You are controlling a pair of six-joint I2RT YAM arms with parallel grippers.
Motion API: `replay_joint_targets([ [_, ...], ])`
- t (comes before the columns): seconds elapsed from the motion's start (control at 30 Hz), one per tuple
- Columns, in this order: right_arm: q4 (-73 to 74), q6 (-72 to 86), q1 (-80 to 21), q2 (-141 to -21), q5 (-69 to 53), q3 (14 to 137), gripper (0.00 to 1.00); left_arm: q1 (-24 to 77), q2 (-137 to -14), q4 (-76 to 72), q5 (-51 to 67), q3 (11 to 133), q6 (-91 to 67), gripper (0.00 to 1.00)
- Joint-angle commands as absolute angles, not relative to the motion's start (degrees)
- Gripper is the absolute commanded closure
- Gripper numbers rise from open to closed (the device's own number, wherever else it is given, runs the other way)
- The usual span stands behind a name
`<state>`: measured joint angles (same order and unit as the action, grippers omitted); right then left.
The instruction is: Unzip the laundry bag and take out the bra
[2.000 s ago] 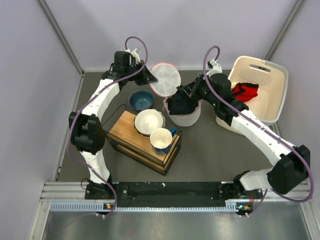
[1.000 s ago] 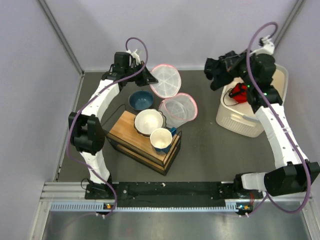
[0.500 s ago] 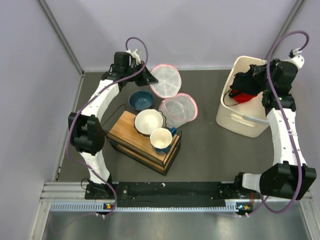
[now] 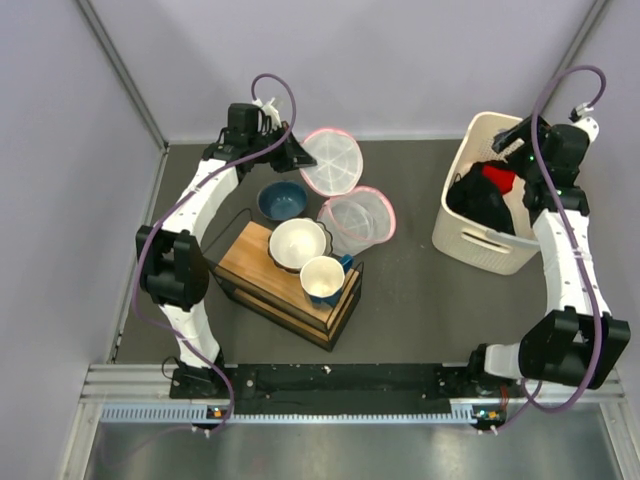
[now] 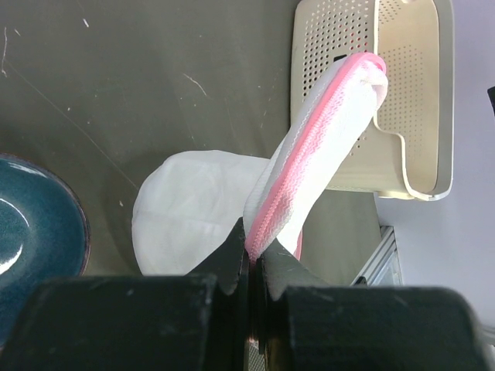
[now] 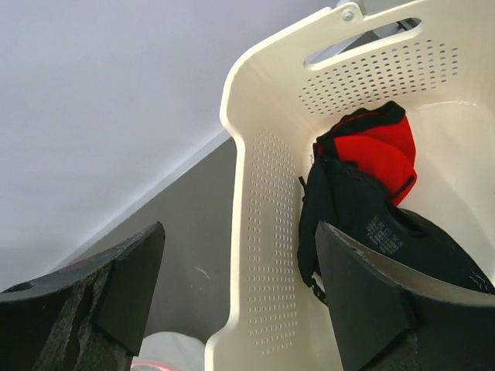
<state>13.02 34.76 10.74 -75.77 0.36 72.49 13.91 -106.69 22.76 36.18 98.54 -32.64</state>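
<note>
The laundry bag is unzipped: its round mesh lid [image 4: 331,160] with pink trim stands tilted up, and its bowl-shaped half [image 4: 357,220] lies open below. My left gripper [image 4: 297,155] is shut on the bag's pink zipper edge [image 5: 309,162], pinched between the fingertips of that gripper [image 5: 254,251]. The bra [image 4: 480,205], a black garment [image 6: 363,216], lies inside the cream basket [image 4: 480,245] beside a red and black garment [image 6: 371,147]. Above the basket's far end my right gripper [image 4: 512,140] hangs open and holds nothing [image 6: 240,267].
A wooden box [image 4: 255,262] left of the bag carries a white bowl [image 4: 298,243] and a blue mug [image 4: 323,278]. A dark blue bowl [image 4: 282,200] sits behind it. The perforated basket [image 5: 410,93] stands at the right rear near the wall.
My right arm carried the black bra from the bag to the basket, opened its jaws and dropped it in. The left gripper and the bag's lid have not moved.
</note>
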Motion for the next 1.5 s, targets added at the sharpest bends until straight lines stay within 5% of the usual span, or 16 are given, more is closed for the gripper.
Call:
replay_joint_targets([
  [0.0, 12.7, 31.7, 9.0, -71.5, -1.9, 76.1, 0.20, 13.9, -103.4, 21.1, 37.0, 99.4, -32.0, 1.00],
  [0.43, 19.2, 23.6, -13.2, -72.3, 1.3, 78.2, 0.11, 11.6, -105.9, 25.5, 36.4, 104.4, -29.1, 0.96],
  [0.57, 19.8, 23.9, -13.6, -73.1, 0.7, 76.6, 0.09, 11.5, -107.6, 30.7, 33.8, 108.4, -27.7, 0.20],
  [0.63, 20.3, 23.9, -13.7, -72.9, 0.7, 76.5, 0.08, 11.5, -106.5, 31.2, 32.4, 108.5, -27.2, 0.11],
  [1.13, 24.8, 22.8, -13.7, -72.4, 3.2, 76.6, 0.01, 11.2, -91.1, 32.3, 24.1, 105.2, -22.2, 0.09],
  [1.47, 28.6, 20.8, -13.6, -71.7, 5.1, 76.7, 0.01, 11.2, -73.2, 21.9, 20.7, 77.0, -19.3, 0.09],
])
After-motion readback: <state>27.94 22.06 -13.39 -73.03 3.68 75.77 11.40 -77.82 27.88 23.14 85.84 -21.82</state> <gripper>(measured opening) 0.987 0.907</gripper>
